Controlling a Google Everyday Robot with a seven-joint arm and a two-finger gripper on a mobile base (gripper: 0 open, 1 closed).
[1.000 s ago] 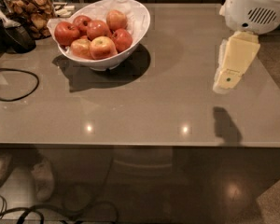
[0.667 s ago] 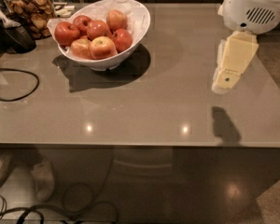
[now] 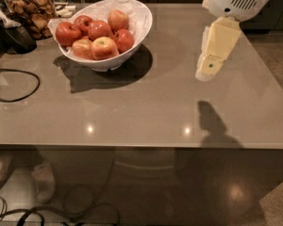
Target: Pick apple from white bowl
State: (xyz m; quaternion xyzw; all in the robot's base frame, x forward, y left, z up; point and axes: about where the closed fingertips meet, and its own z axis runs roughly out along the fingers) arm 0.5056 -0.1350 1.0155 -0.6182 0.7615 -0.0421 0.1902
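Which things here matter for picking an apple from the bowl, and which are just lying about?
For the job:
apples, heaped in the white bowl at the far left of the table
gripper, hanging over the table's right side, well apart from the bowl

Lying about:
jar of brown snacks, left of the bowl
black cable, at the table's left edge

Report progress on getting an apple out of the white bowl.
Done: nothing visible yet. The apples all sit in the white bowl at the far left of the table. In hand: the end effector hangs above the table's right side, well apart from the bowl, with no apple in it. Left: cross to the bowl, descend, grip one apple and lift it out.
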